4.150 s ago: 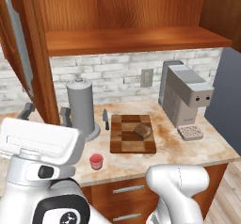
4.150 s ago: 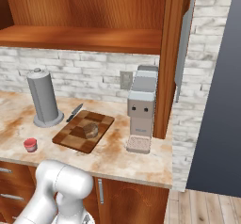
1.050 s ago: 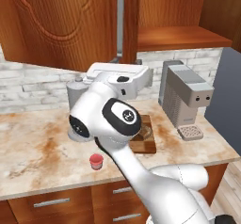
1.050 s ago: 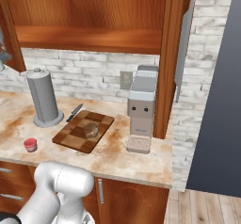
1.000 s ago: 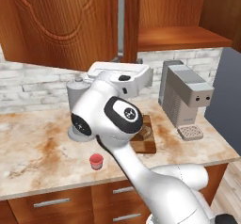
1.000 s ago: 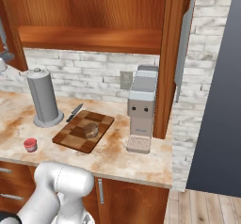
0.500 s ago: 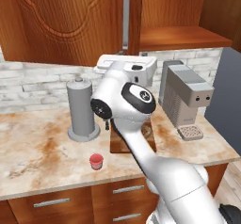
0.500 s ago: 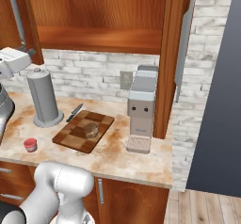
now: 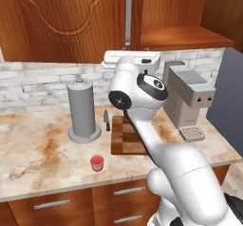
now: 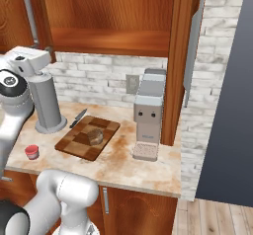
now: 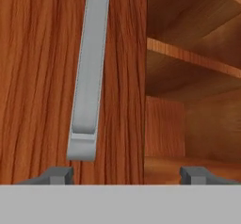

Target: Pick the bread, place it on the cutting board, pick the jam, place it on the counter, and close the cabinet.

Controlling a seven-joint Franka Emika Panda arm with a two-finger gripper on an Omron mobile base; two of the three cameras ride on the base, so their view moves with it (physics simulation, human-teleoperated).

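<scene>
**At the cabinet door, fingers spread wide**

At the cabinet (image 9: pixel 66 21) door's edge, your fingers (image 11: pixel 56 175) stand released, holding nothing, with the silver handle (image 11: pixel 89 77) at 12 o'clock above the left one. The open shelf (image 11: pixel 193 63) lies toward 2 o'clock. On the tabletop (image 10: pixel 123 165) the bread (image 10: pixel 95 137) rests on the cutting board (image 10: pixel 74 142). The jam (image 10: pixel 31 151) stands on the tabletop at the board's 9 o'clock, apart from it. You can see the grey canister (image 10: pixel 45 105) just behind, and a knife (image 10: pixel 79 116) beside the board.
</scene>
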